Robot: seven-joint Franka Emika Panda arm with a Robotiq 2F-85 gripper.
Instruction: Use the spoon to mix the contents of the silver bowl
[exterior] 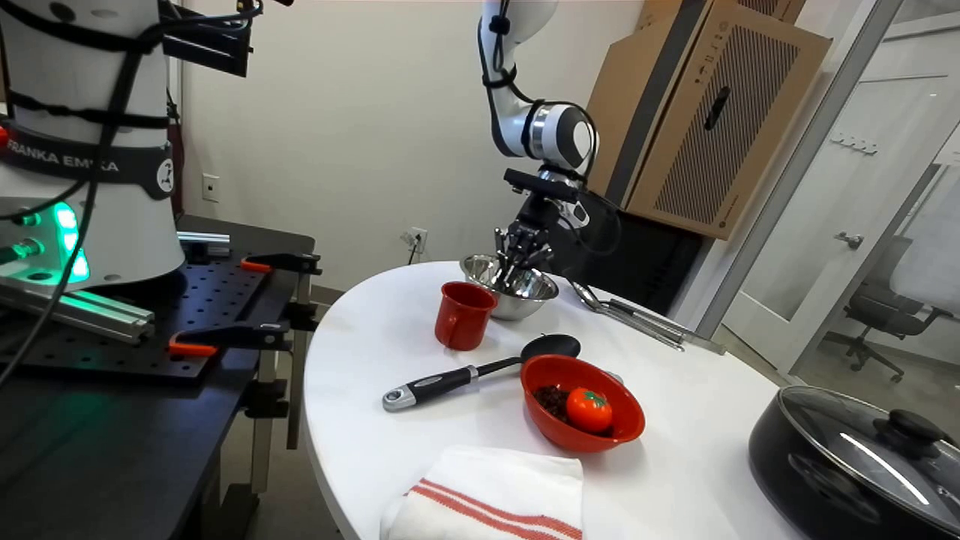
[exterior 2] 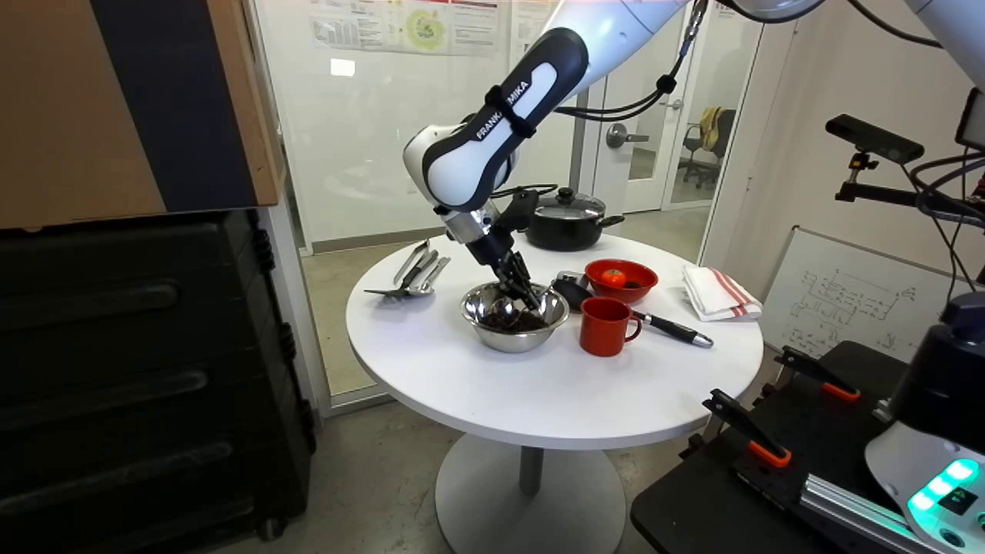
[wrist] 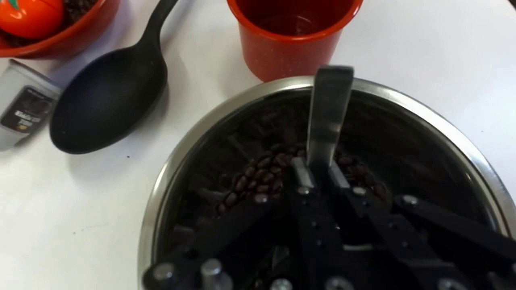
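Pale-walled room, cardboard boxes (exterior: 750,135) high at one side, a round white tabletop (exterior 2: 454,385) carrying the things. The gripper (wrist: 320,173) is down in the mouth of the silver bowl (exterior 2: 514,341), jaws drawn nearly together, the slim metal spoon (wrist: 331,108) pinched between them. Wrist view makes this grip plain: flat handle end projecting past the jaw tips, crossing the rim from that angle; in both exterior views it is hard to pick out amid shine. Wrist view also sorts the bowl's contents into separate brown beans (wrist: 262,177); in an exterior view the beans (exterior 2: 531,321) are only a dark mass. Just beside, a red cup (exterior: 465,319). Next out, a large black spoon (wrist: 111,100), handle cut off in the wrist view, then a red bowl (wrist: 90,34) with a tomato (exterior: 589,410) on dark contents. Near these, a small grey object (wrist: 24,80) with a dark label, lettering too blurred to read. Farther off, seen in the exterior views only: metal utensils (exterior: 634,322), striped cloth (exterior: 487,491), lidded black pot (exterior 2: 565,235). Lower end of the slim metal spoon is hidden by the gripper in the wrist view; cannot tell whether it touches the beans. Arm (exterior 2: 469,169) slants down from upper right in an exterior view, bends at the wrist, last segment tipped down into the bowl; its higher links leave the top edge in both exterior views.
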